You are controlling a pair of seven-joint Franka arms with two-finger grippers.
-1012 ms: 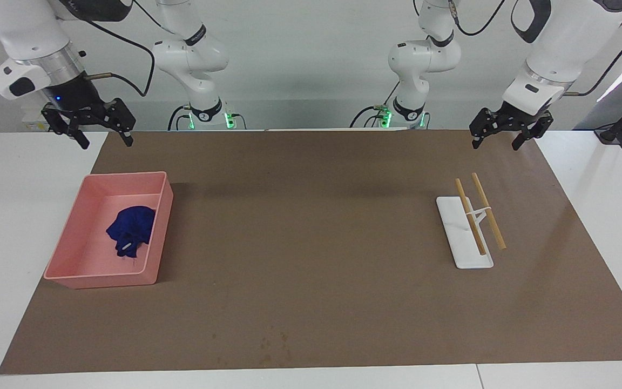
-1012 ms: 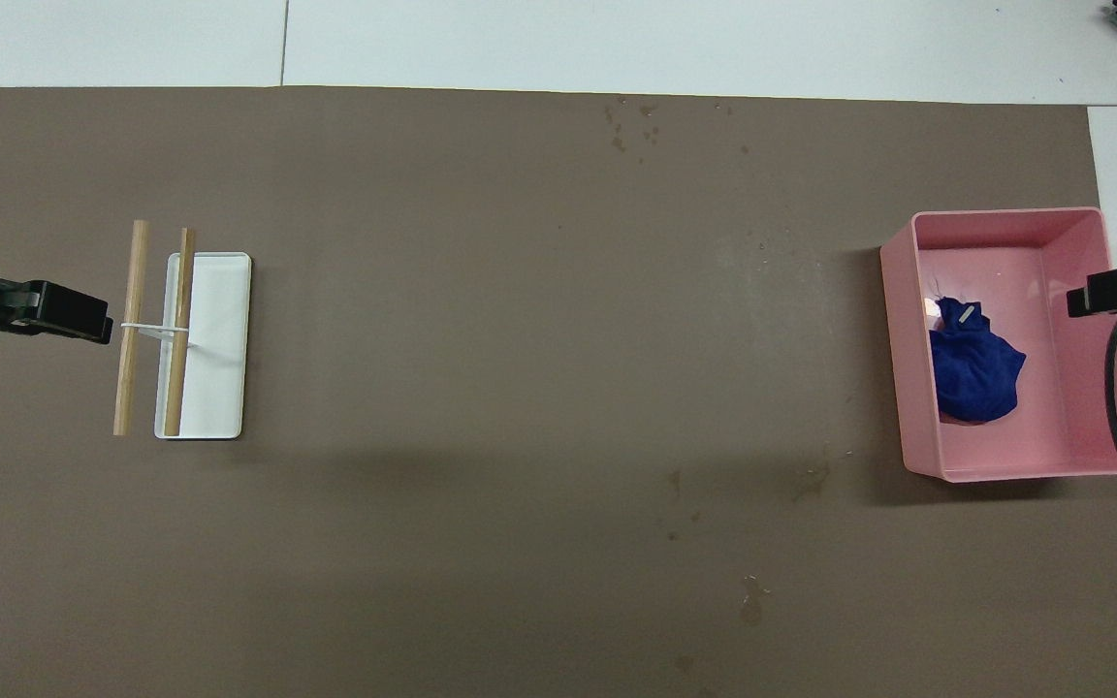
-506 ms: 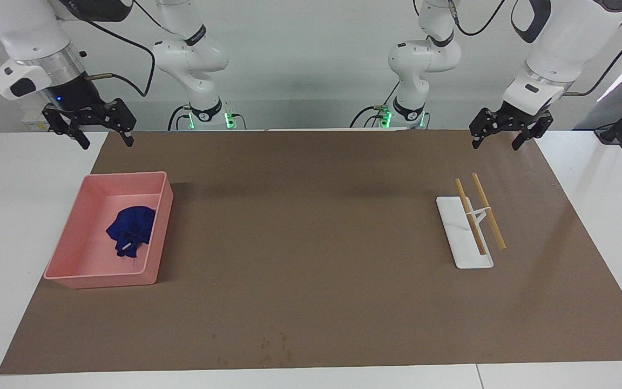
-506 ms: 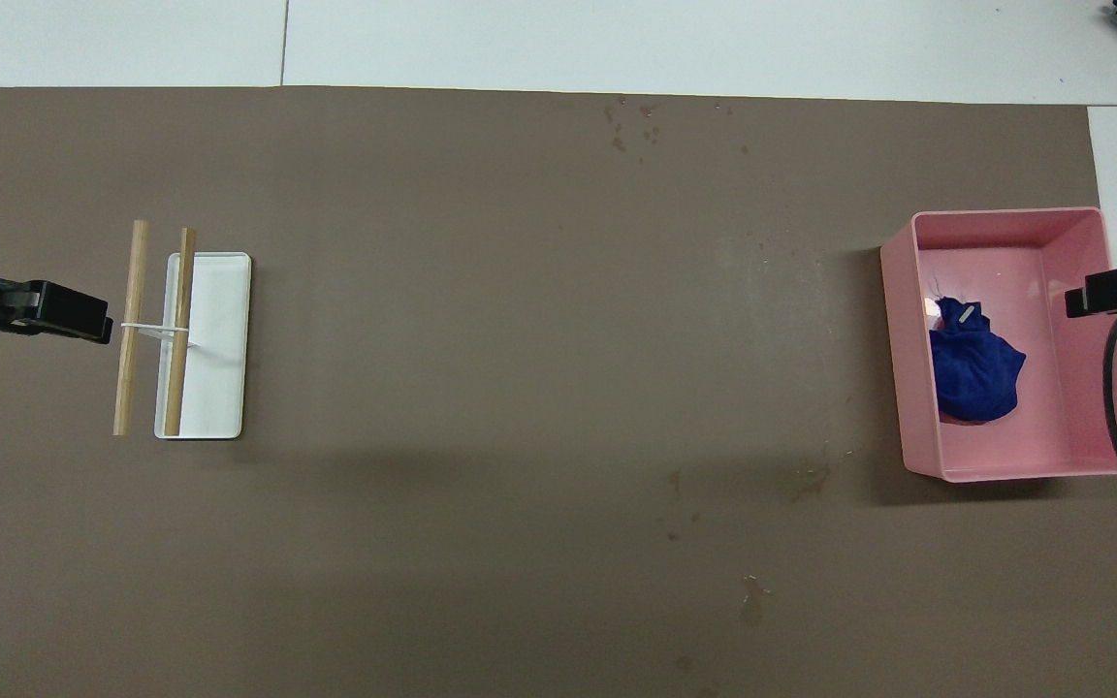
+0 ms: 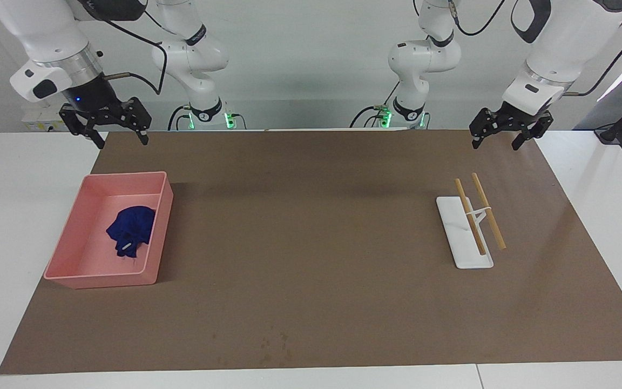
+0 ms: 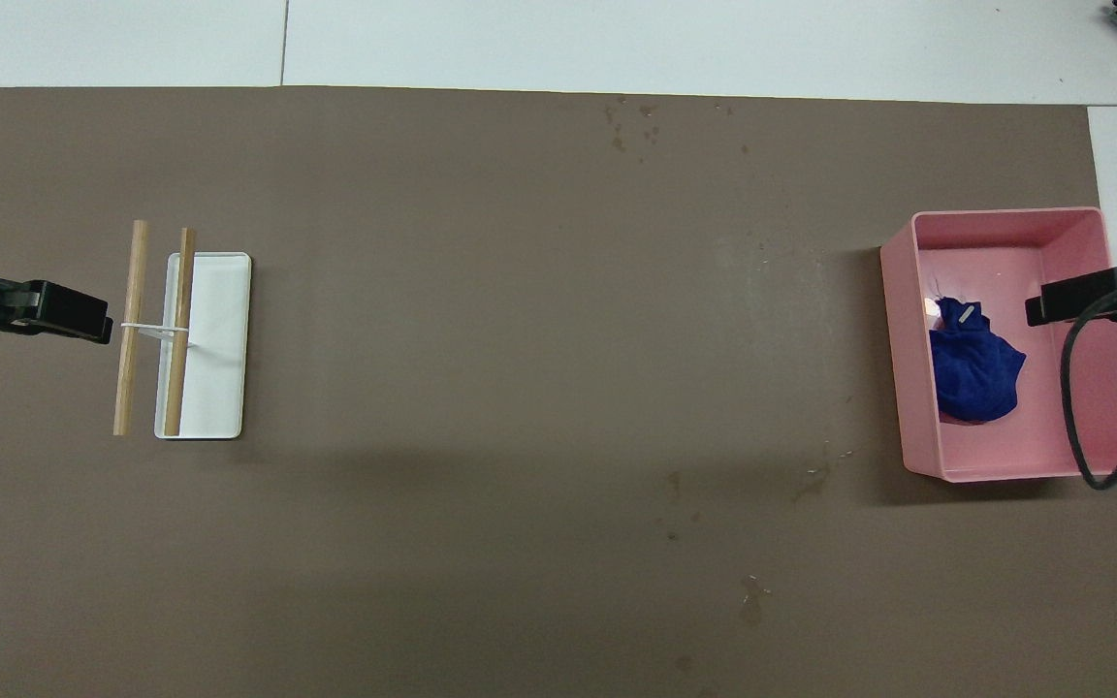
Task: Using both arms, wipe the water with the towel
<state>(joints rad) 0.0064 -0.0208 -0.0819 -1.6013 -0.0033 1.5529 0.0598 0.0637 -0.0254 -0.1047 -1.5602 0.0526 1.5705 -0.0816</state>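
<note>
Overhead view: brown mat (image 6: 520,291) over white table (image 6: 617,44).

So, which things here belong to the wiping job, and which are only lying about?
For the job:
- towel, in the pink tray
- water spots on the brown mat
- right gripper, open
- left gripper, open

Lying about:
- white rack with two wooden rods

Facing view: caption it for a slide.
Both open grippers, right and left, raised; towel lies in pink tray.
</note>
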